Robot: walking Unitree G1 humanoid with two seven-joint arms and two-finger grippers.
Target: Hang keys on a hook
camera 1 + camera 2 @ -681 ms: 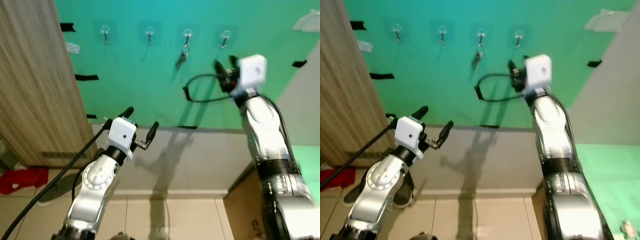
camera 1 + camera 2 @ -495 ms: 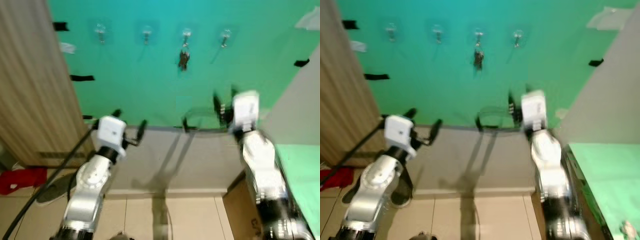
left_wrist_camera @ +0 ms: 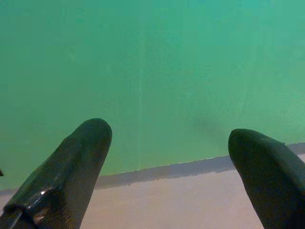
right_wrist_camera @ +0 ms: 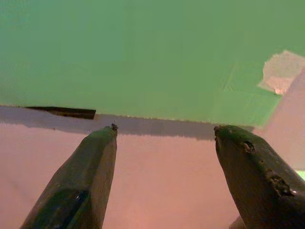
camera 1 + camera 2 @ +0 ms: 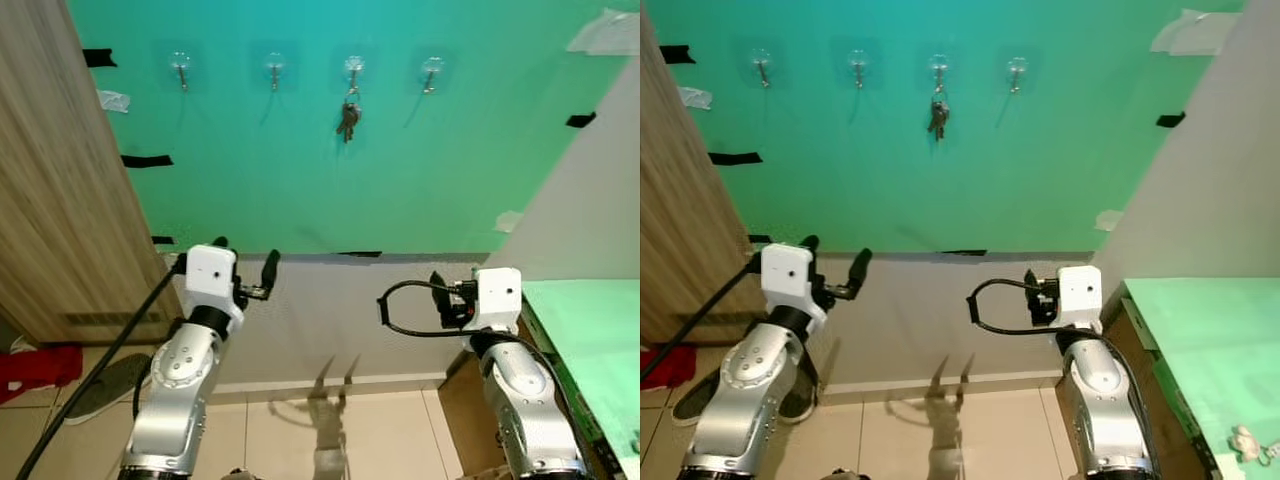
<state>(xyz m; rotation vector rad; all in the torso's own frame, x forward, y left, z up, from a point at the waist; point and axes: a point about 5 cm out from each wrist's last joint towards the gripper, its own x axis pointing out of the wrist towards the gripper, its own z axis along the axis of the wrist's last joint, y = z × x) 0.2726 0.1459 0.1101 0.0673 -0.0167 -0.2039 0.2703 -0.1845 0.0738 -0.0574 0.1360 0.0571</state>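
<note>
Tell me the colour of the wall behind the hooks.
Green wall, clearest in the left eye view.

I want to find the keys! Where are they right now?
The keys hang on the third hook from the left on the green wall, high above both lowered grippers.

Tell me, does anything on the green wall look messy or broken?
Nothing broken. The keys hang straight on the third hook. Only untidy bits: black tape strips and a peeling pale patch on the green wall.
</note>
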